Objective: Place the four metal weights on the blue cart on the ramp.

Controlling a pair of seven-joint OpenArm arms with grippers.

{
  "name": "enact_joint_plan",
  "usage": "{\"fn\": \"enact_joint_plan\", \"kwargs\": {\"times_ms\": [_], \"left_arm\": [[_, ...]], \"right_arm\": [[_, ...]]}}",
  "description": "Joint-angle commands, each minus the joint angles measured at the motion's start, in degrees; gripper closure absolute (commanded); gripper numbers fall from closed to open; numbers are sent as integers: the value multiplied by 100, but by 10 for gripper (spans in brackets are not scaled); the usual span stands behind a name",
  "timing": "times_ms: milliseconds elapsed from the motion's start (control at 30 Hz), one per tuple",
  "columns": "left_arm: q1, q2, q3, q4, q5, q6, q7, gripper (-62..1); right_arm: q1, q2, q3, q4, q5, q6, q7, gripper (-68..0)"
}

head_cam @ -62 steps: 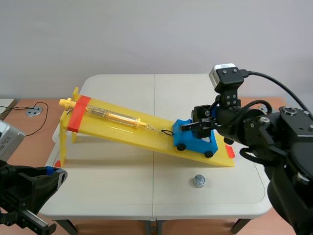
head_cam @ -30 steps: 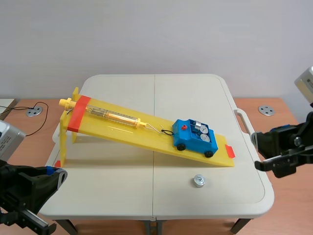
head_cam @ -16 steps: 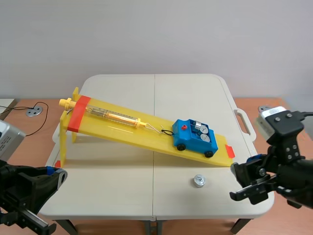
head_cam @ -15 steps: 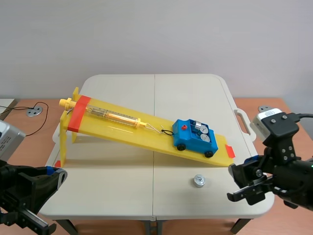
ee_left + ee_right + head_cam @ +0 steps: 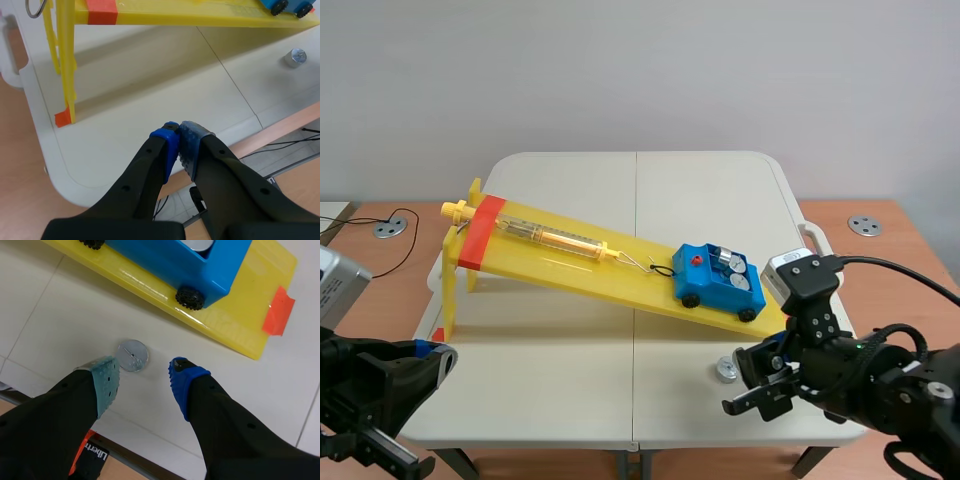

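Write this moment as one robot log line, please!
right gripper: open, over loose weight on table | blue cart: on ramp, weights inside | left gripper: shut, near table edge

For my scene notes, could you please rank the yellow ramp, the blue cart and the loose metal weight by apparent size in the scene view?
1. yellow ramp, largest
2. blue cart
3. loose metal weight, clearly smallest

Blue cart on yellow ramp, 1 weight beside right hand
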Motion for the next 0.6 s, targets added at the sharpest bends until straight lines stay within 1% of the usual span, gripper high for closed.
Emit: {"fn": "enact_joint_plan", "kwargs": {"times_ms": [0,300,433,567], "left_arm": [[-111,28,-83,328,-297,-118,-575,-27],[-111,28,-83,328,-297,-118,-575,-27],[-111,28,-83,328,-297,-118,-575,-27],[-111,28,-83,328,-297,-118,-575,-27]], "right_arm": [[459,11,44,313,81,28,809,-246],[717,-175,-195,-199,-136,-2,1010,-245],[831,-188,-310,-409,-151,-11,1121,-244],[905,-188,-415,-586,-240,-129,1143,-227]]}}
